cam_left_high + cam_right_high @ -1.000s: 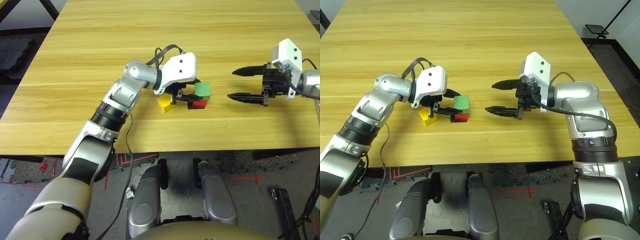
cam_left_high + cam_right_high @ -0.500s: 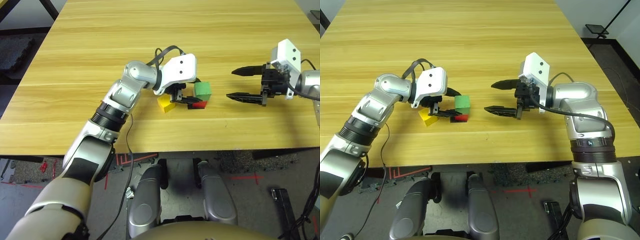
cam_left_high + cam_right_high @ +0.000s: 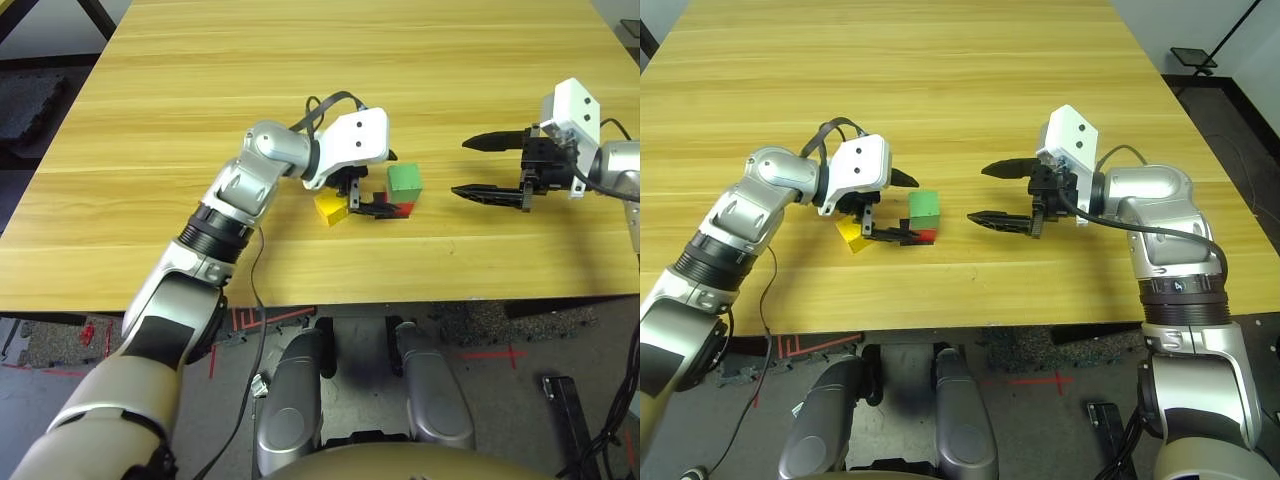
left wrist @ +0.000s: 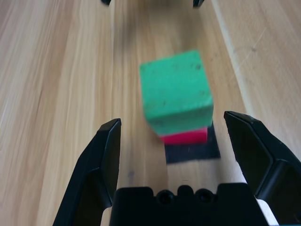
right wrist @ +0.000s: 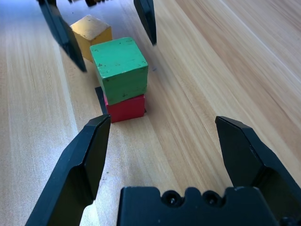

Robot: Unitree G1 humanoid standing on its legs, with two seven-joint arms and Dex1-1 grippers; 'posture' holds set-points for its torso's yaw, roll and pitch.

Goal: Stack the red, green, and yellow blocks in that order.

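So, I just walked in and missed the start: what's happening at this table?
A humanoid robot is stacking blocks. The green block sits on the red block, and the open left end effector is beside that stack with nothing in it. The yellow block lies on the table next to it. The right end effector hovers open, empty.

The green block [image 5: 119, 68] is sitting on top of the red block [image 5: 125, 108]. The yellow block [image 5: 91, 35] is resting on the table [image 3: 200, 120] just to the stack's left, apart.
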